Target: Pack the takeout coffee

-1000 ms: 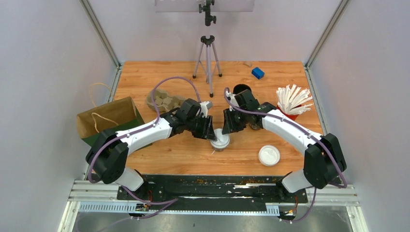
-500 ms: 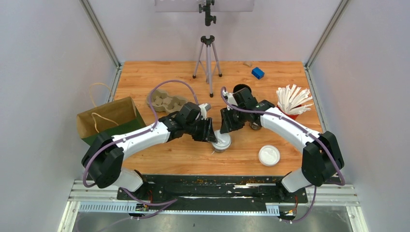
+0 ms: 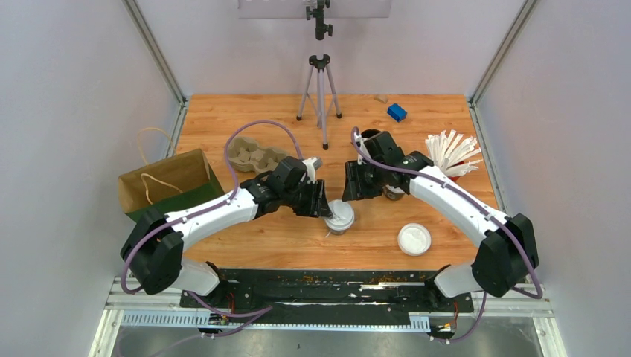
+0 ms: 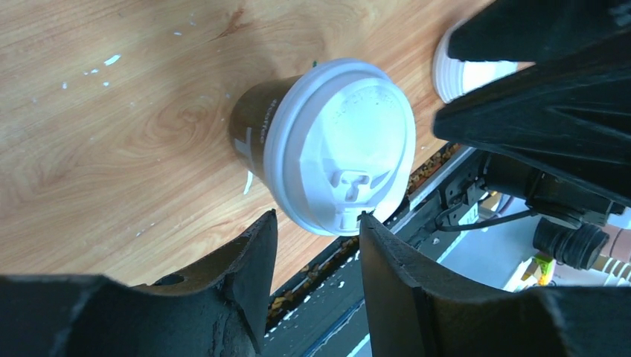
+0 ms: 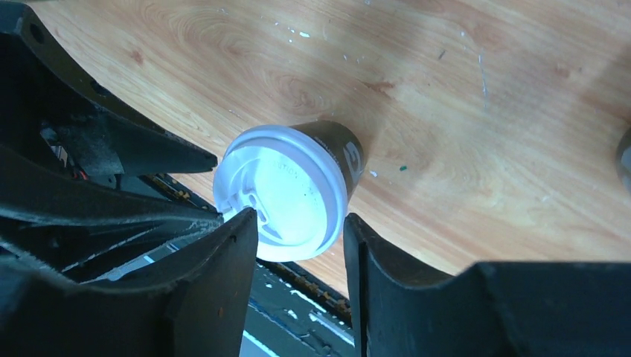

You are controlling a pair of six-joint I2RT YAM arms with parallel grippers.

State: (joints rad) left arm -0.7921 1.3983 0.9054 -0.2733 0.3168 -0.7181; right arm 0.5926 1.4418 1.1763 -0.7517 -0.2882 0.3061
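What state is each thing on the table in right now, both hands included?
Lidded cup: upright, lid on, not gripped.
Left hand: open, close to the cup.
Right hand: open, close to the cup.
Loose lid: lying flat, off any cup.
Paper bag: standing, mouth open.
Cup carrier: lying flat, no cup visible in it.

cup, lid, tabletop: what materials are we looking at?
Cup: looks like paper, matte dark brown wall with white print.
Lid: probably thin moulded plastic, white, slight sheen, embossed sip tab.
Tabletop: wood or wood-look laminate, visible grain, smooth; cannot tell which.
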